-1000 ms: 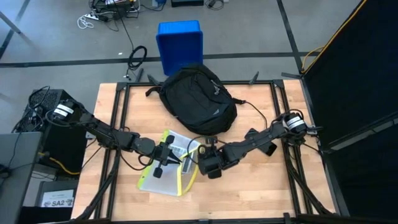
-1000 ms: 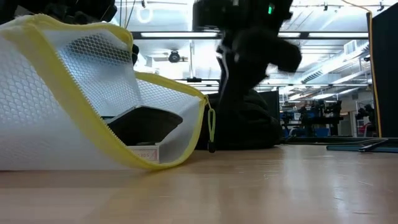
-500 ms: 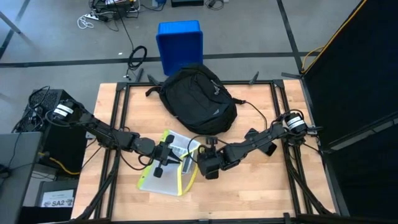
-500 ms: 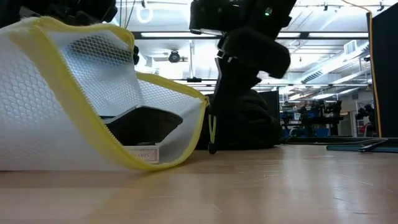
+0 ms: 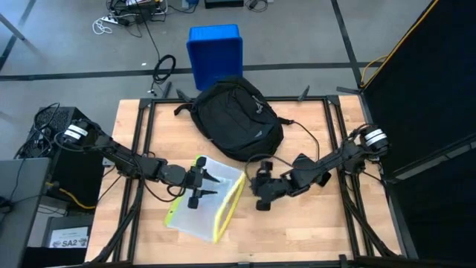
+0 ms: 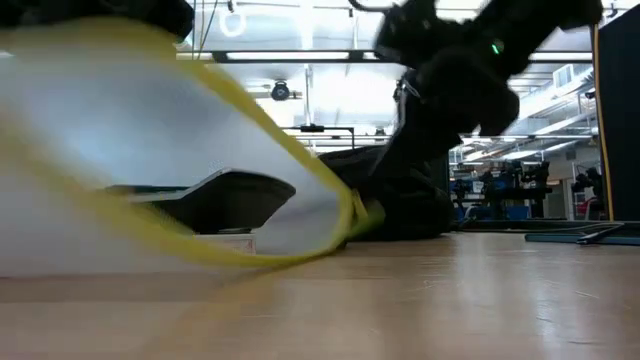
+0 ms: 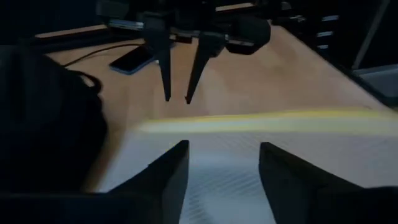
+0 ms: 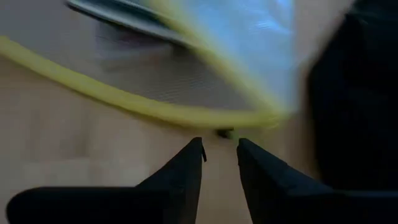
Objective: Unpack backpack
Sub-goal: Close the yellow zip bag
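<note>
The black backpack (image 5: 236,119) lies flat at the table's far middle, touched by neither gripper. Nearer lies a white mesh pouch with yellow trim (image 5: 208,205), a dark flat thing and a small white box (image 6: 235,195) inside it. My left gripper (image 5: 212,185) is open over the pouch's far left part, its fingers (image 7: 174,171) standing wide above the mesh. My right gripper (image 5: 256,192) is to the right of the pouch, clear of its yellow edge (image 8: 155,109) and zipper pull (image 8: 224,132). Its fingers (image 8: 189,165) are narrowly open with nothing between them.
A blue plastic bin (image 5: 215,48) stands on the floor beyond the table's far edge. Black frame rails (image 5: 143,141) run along the table's left and right sides. A dark flat device (image 7: 134,59) lies by the right arm. Bare wood (image 5: 297,231) lies at the near right.
My left gripper has opened and let go of the pouch's upper layer, which has dropped from its raised, gaping shape and is still moving. My right gripper has drawn back from the pouch's zipper end toward the table's right edge.
</note>
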Robot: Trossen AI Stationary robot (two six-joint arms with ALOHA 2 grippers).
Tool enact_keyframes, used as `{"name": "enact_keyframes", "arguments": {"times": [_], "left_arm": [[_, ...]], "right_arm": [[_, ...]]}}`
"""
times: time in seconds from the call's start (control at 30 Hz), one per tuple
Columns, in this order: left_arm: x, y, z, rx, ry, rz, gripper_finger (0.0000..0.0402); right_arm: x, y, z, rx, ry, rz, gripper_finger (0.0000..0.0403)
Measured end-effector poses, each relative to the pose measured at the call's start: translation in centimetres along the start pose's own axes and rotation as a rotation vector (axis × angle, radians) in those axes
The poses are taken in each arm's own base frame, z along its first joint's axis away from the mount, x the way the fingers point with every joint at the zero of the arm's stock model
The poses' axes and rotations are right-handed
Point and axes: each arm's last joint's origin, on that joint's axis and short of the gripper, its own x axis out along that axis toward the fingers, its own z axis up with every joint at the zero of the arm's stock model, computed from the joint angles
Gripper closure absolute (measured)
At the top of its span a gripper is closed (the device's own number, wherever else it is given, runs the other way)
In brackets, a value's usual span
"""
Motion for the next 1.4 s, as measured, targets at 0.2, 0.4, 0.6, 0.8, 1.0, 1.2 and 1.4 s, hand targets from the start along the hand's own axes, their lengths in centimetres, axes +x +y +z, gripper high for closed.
{"name": "enact_keyframes", "arguments": {"times": [0.2,0.4,0.6,0.8,1.0,1.2,1.4], "left_arm": [[0.0,0.3,0.2,-0.006,-0.020,0.095,0.0195],[-0.1,0.3,1.2,-0.090,-0.124,0.095,0.0193],[-0.2,0.3,1.9,-0.135,-0.202,0.088,0.0193],[0.5,0.1,1.4,-0.133,-0.199,0.086,0.0193],[1.6,-0.1,0.2,-0.115,-0.151,0.090,0.0193],[1.7,-0.1,0.3,-0.107,-0.176,0.088,0.0193],[1.8,-0.1,0.3,-0.104,-0.176,0.089,0.0193]], "right_arm": [[0.8,-1.3,-2.4,0.109,-0.060,-0.020,0.0299],[1.5,-2.5,-3.2,0.153,-0.043,-0.048,0.0271],[2.0,-3.4,-2.8,0.294,-0.061,-0.001,0.0242],[2.0,-3.2,-2.7,0.203,-0.055,0.043,0.0220],[1.0,-1.2,-3.2,-0.020,-0.056,0.093,0.0227],[1.8,-0.4,-4.0,0.005,-0.016,0.165,0.0260],[4.1,0.5,-4.2,-0.022,-0.001,0.174,0.0289]]}}
